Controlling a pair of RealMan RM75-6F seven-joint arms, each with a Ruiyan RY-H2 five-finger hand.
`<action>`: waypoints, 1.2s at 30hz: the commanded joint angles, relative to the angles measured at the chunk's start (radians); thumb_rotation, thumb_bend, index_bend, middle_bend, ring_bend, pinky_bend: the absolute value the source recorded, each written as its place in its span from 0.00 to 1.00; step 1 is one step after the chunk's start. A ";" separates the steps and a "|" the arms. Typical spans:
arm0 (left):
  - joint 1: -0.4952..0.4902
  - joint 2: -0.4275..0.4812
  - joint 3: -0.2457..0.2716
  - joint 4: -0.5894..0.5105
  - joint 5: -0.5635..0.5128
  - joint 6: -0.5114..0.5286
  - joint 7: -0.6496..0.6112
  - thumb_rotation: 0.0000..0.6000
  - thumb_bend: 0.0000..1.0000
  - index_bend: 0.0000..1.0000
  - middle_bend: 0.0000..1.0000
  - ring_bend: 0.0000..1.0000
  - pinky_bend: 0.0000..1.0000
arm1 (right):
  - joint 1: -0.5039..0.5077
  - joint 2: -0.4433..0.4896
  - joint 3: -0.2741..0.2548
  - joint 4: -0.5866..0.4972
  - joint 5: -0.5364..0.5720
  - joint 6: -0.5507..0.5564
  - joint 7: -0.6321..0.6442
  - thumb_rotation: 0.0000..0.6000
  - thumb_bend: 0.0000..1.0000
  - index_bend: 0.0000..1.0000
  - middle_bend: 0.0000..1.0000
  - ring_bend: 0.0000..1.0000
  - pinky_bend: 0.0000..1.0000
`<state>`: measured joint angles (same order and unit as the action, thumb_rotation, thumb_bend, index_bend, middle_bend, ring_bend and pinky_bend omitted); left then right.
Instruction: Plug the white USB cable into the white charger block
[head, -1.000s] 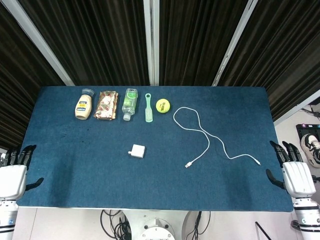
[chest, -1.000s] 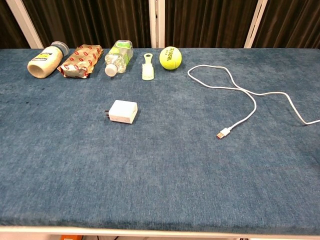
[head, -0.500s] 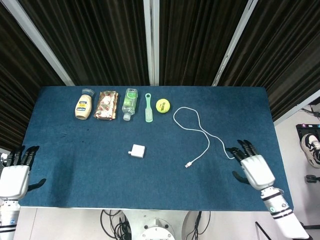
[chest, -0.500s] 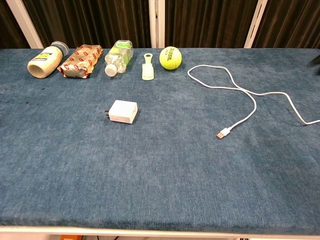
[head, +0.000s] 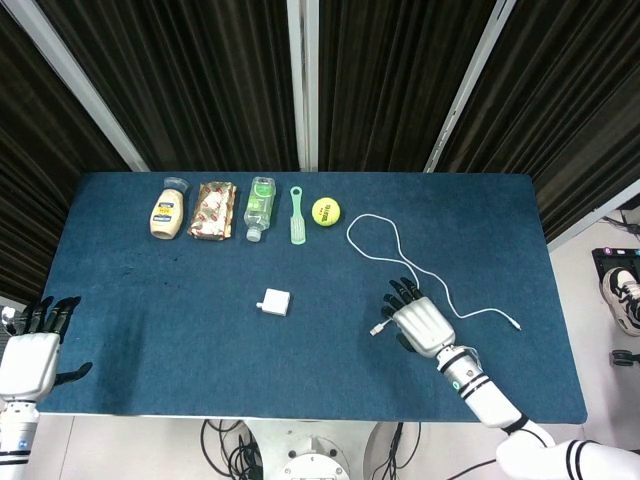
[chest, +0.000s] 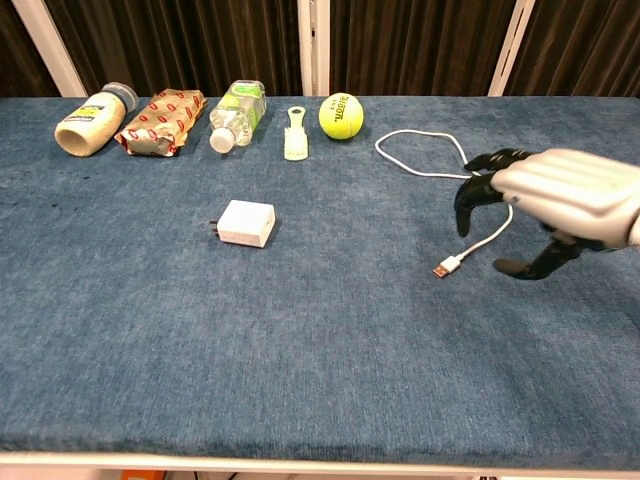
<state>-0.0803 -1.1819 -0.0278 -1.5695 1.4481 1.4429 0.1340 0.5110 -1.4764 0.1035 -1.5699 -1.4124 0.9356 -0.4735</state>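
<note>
Right hand hovers w/ fingers spread, holding nothing, just above the white USB cable. White charger block lies well left of cable plug.

Light: even and bright from overhead, no hot spots on the blue table.
Shadows: soft and short; a faint one lies just under the right hand.
Glare: a mild sheen on that hand's white back; dark curtains behind it stay dull.
Focus: sharp in both views; the hand's dark fingers are slightly soft.
Distortion: head view keeps the table edges nearly straight.
</note>
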 joint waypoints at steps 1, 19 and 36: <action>-0.002 -0.002 0.000 0.006 -0.002 -0.005 -0.007 1.00 0.00 0.09 0.09 0.03 0.00 | 0.023 -0.023 0.003 0.013 0.031 -0.025 -0.021 1.00 0.27 0.40 0.21 0.00 0.00; -0.002 -0.006 0.003 0.022 -0.005 -0.011 -0.027 1.00 0.00 0.09 0.09 0.03 0.00 | 0.078 -0.075 -0.017 0.079 0.052 -0.034 0.015 1.00 0.30 0.47 0.23 0.00 0.00; 0.001 -0.006 0.004 0.020 -0.007 -0.008 -0.023 1.00 0.00 0.09 0.09 0.03 0.00 | 0.092 -0.081 -0.031 0.097 0.072 -0.013 0.034 1.00 0.33 0.54 0.27 0.00 0.00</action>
<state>-0.0797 -1.1883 -0.0239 -1.5492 1.4410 1.4349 0.1109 0.6025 -1.5567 0.0728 -1.4730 -1.3407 0.9220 -0.4397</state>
